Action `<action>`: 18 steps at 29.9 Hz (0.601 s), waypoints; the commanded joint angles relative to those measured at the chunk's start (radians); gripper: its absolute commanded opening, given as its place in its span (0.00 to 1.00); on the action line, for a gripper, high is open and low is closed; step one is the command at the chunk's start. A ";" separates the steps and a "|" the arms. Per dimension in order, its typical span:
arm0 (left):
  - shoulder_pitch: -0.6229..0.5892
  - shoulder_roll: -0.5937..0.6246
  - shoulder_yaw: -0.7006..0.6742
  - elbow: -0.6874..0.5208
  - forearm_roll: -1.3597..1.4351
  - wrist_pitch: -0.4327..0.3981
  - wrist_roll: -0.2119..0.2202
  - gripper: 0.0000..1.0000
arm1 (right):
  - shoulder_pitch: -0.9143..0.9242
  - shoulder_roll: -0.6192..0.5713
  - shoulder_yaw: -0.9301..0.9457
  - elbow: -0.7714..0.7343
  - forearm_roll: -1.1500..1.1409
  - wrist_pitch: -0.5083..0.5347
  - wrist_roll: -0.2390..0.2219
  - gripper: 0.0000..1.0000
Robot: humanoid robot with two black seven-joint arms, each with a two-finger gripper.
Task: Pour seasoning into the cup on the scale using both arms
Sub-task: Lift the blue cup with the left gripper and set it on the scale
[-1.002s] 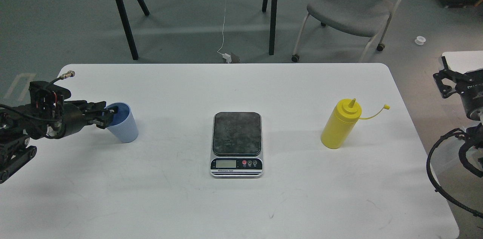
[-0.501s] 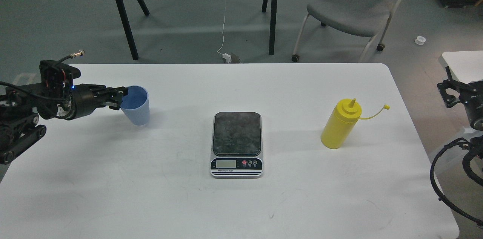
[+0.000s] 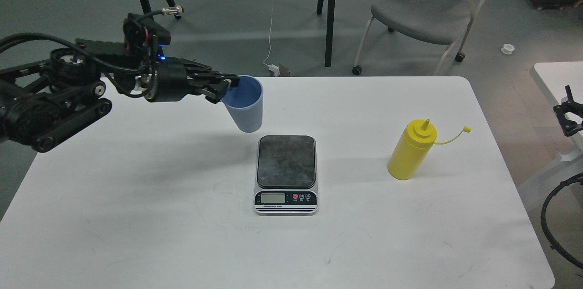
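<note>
My left gripper [image 3: 226, 87] is shut on the left rim of the light blue ribbed cup [image 3: 246, 104] and holds it in the air, up and to the left of the scale [image 3: 285, 173]. The cup is upright, slightly tilted, and looks empty. The scale sits at the table's middle with a bare dark platform. The yellow seasoning bottle [image 3: 411, 151] stands upright at the right of the table, its tethered cap hanging off to the right. Only a small black part of my right arm [image 3: 568, 118] shows at the right edge; its gripper is only partly in view.
The white table [image 3: 182, 216] has rounded corners. Beyond its far edge are black table legs [image 3: 330, 15] and a grey chair [image 3: 423, 11] on the floor. A black cable loop [image 3: 553, 229] hangs off the table's right side.
My left arm has lifted the cup off the table and carried it up and to the right, toward the scale. The right arm has drawn back toward the right edge.
</note>
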 commanded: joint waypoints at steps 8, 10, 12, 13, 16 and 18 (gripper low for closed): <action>-0.005 -0.216 0.080 0.056 0.049 -0.033 0.000 0.01 | -0.007 -0.009 0.008 -0.001 0.000 0.000 0.000 1.00; 0.001 -0.225 0.084 0.076 0.049 -0.031 0.004 0.02 | -0.007 -0.009 0.008 -0.001 0.000 0.000 0.000 1.00; 0.007 -0.227 0.084 0.094 0.049 -0.031 0.006 0.02 | -0.007 -0.009 0.008 -0.001 0.000 0.000 0.000 1.00; 0.010 -0.228 0.084 0.102 0.050 -0.031 0.006 0.02 | -0.007 -0.009 0.008 -0.001 0.000 0.000 0.000 1.00; 0.011 -0.225 0.084 0.108 0.050 -0.031 0.007 0.02 | -0.007 -0.009 0.008 -0.001 0.000 0.000 0.000 1.00; 0.011 -0.227 0.084 0.122 0.050 -0.031 0.007 0.02 | -0.007 -0.009 0.008 -0.001 -0.001 0.000 0.000 1.00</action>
